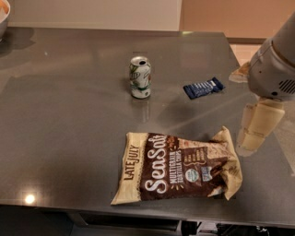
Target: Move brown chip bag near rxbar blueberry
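Observation:
The brown chip bag [177,168] lies flat near the table's front edge, dark brown and cream with "Sea Salt" and "Late July" lettering. The rxbar blueberry [203,87], a small dark blue wrapped bar, lies farther back and to the right, well apart from the bag. My gripper [258,126] hangs over the table's right side, just right of the bag's crumpled right end and in front of the bar. It holds nothing that I can see.
A green-and-white soda can [140,77] stands upright left of the bar. The grey table [64,115] has its front edge just below the bag and its right edge under my arm. A bowl's rim [3,14] shows at the far left corner.

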Action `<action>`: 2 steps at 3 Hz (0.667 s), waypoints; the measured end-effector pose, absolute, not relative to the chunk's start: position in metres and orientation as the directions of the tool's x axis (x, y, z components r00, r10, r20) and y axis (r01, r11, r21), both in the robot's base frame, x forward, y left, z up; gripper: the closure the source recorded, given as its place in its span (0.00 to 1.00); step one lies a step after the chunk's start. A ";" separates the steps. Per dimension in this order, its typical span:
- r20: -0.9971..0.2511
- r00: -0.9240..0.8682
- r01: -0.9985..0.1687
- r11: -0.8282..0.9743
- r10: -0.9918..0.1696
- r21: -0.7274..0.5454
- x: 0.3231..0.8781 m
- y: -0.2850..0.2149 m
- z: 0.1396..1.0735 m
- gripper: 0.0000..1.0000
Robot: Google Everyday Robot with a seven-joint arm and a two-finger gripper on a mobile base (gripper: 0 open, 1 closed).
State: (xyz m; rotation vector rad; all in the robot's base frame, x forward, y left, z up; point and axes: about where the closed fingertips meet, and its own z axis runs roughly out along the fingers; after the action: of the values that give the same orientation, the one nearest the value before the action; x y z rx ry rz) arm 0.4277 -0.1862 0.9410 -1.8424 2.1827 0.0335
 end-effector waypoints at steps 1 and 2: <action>-0.238 -0.109 -0.985 0.137 -0.965 -0.106 0.415 -0.168 0.923 0.00; -0.242 -0.092 -0.992 0.111 -0.966 -0.064 0.405 -0.155 0.908 0.00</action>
State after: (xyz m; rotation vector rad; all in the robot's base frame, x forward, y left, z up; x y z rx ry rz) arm 0.4047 -0.1547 0.9081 -1.9500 2.1626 0.1695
